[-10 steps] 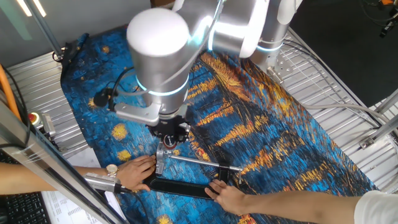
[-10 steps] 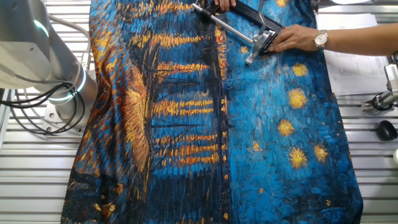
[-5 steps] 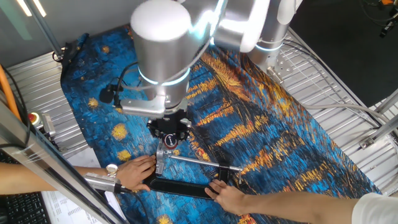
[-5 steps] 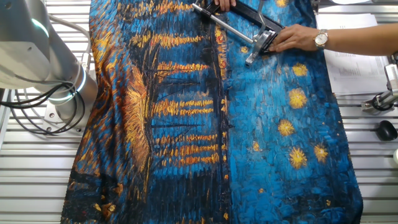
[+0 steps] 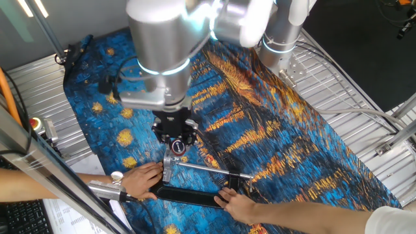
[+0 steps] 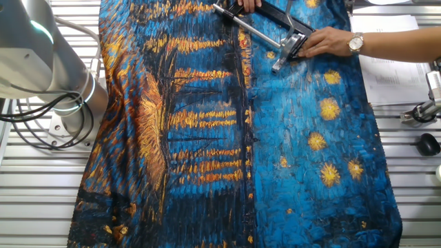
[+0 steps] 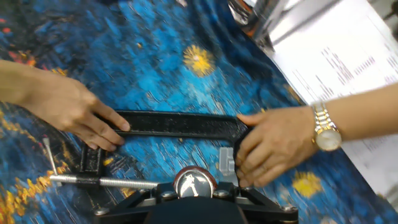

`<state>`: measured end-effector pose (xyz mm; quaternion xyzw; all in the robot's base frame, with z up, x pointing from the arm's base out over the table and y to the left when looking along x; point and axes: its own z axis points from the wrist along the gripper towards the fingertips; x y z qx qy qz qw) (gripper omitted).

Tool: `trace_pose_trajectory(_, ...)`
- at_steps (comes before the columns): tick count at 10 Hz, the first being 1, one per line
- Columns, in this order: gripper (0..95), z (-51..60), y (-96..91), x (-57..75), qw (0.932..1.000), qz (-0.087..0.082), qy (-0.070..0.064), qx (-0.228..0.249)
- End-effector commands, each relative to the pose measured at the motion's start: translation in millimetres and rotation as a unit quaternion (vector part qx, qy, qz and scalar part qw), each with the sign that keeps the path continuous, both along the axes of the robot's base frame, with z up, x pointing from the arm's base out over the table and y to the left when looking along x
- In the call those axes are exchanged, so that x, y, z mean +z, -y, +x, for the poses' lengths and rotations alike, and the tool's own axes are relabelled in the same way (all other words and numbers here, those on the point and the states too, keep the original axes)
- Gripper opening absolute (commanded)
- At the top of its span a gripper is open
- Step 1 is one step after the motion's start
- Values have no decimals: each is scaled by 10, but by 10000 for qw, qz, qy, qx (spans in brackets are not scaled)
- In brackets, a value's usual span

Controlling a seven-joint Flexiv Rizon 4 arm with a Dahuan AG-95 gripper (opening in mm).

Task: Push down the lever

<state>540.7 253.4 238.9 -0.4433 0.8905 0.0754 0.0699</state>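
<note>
Two human hands [image 7: 273, 146] press a black clamp frame [image 7: 180, 123] against the blue painted cloth [image 5: 273, 130] near one edge of the desk [image 5: 39, 84]. Beside the wristwatch [image 7: 326, 127] hand, the lever [image 6: 281, 56] lies low on its silver bracket. A long silver rod [image 5: 208, 169] crosses the frame. Directly above hangs the tool [image 5: 174, 144]; its fingers are hidden, so their spread cannot be told. Printed papers [image 7: 348, 56] lie alongside.

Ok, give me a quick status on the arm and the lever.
Gripper above the clamp, jaws hidden, so their spread can't be told. Short silver lever not visibly touched. Two human hands holding the black clamp frame close by.
</note>
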Motion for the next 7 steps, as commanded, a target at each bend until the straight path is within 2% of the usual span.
trace_pose_trajectory(1,0,-11,6,-4,9901,305,-263,-1348)
trace_pose_trajectory(4,0,-11,6,-4,9901,320,-285,-1339)
trace_pose_trajectory(7,0,79,-74,44,9906,299,-295,-1301)
